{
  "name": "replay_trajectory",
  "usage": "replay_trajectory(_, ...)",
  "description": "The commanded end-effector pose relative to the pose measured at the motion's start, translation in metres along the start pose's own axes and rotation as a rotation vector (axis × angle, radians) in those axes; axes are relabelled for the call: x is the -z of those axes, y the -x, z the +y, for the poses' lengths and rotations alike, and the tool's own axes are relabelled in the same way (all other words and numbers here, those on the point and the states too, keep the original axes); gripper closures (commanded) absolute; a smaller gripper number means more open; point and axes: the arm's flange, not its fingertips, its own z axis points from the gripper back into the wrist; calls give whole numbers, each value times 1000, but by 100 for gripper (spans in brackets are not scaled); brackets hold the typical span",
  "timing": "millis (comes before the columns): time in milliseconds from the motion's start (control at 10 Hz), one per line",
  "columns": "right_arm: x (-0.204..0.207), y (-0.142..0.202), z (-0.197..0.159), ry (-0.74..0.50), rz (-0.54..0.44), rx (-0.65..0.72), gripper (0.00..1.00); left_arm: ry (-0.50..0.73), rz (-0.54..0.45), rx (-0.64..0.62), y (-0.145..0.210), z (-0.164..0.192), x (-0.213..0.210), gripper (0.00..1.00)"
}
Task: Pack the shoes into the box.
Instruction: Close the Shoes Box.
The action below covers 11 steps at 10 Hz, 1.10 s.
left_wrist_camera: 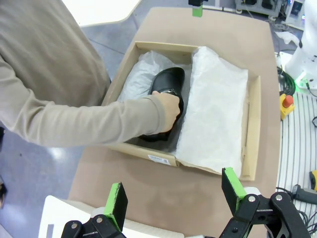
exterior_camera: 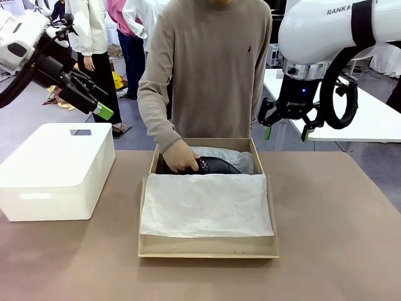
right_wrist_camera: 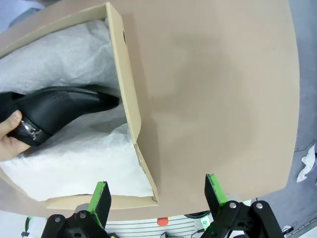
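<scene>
White glossy right arm [exterior_camera: 313, 31] at upper right, black cable loop [exterior_camera: 352, 103]; person's beige long-sleeved sweater [exterior_camera: 213, 75], tiny chest logo [exterior_camera: 249, 47]

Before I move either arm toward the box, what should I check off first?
1. Left gripper open and empty: ok.
2. Right gripper open and empty: ok.
3. Person's hand out of the box: not ok, it grips a shoe inside.
4. Both shoes in: cannot tell, one shoe shows.
5. Tissue paper covering the shoe: not ok, it lies spread on the near side.

Right arm [exterior_camera: 326, 31] — "RANKA" (first letter out of sight).
</scene>
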Motion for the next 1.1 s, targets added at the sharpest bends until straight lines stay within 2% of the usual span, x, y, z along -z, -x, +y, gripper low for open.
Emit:
replay_trajectory(0, -2, -3, -14, -28, 11, -122, 0, 10, -16, 12, 1, 1, -1, 0)
replay_trajectory(200, -1, -7, -43, -9, 25, -363, 0, 10, -16, 12, 1, 1, -1, 0)
replay_trajectory(300, -3, -10, -56, -44, 35, -470, 0, 10, -16, 12, 1, 1, -1, 0)
replay_trajectory(500, -5, -11, -82, -107, 33, -773, 0, 10, -16, 12, 1, 1, -1, 0)
replay_trajectory(800, -10, -13, -120, -136, -39, -1177, 0, 10, -16, 12, 1, 1, -1, 0)
replay_trajectory(1000, -15, -16, -137, -196, -60, -1338, 0, 10, -16, 12, 1, 1, -1, 0)
